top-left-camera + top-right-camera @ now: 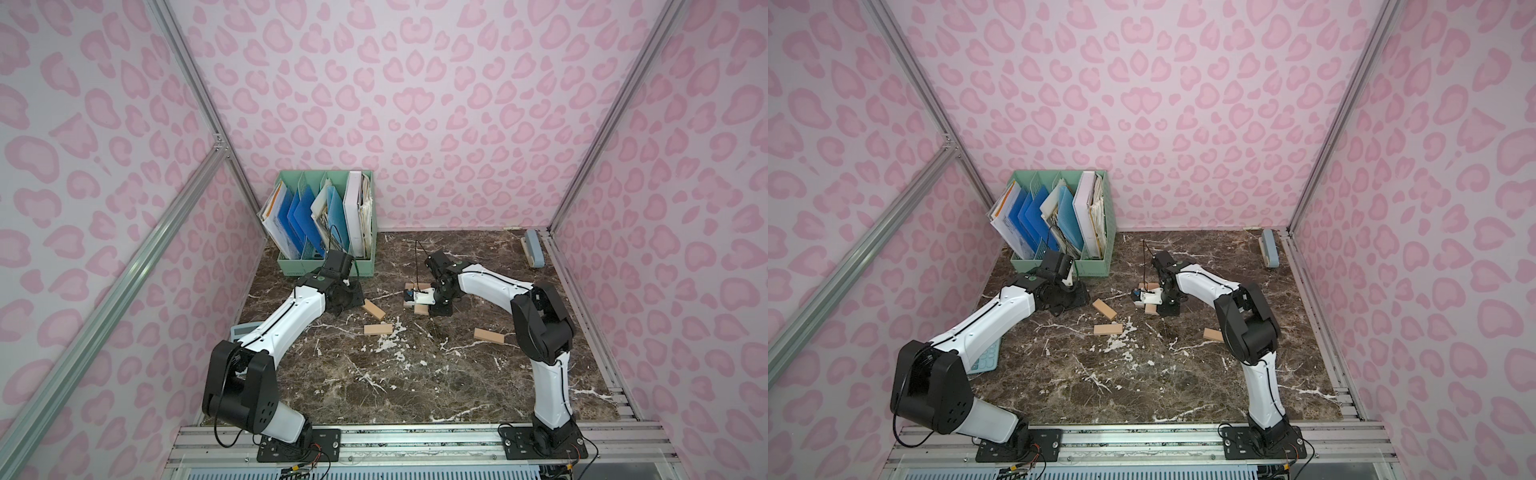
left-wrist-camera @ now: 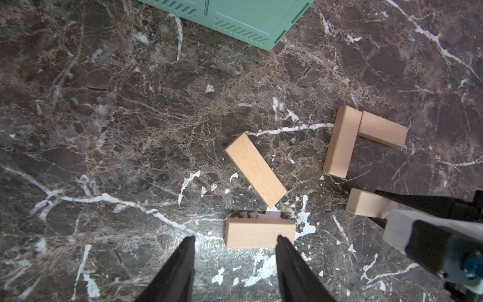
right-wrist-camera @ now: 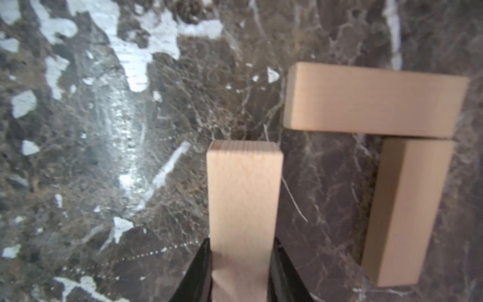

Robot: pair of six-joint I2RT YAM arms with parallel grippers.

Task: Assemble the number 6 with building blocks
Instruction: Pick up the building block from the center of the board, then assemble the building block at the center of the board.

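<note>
Tan plank (image 3: 244,196) pinched in right gripper (image 3: 241,251), just beside two planks (image 3: 373,99) touching in an L. Left gripper (image 2: 236,238) spread apart, left of centre in both top views.

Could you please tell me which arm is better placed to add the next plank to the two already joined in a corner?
Right. The right gripper is shut on a third plank, close beside the joined pair. The left gripper is open and empty, near a loose plank lying apart from them.
</note>
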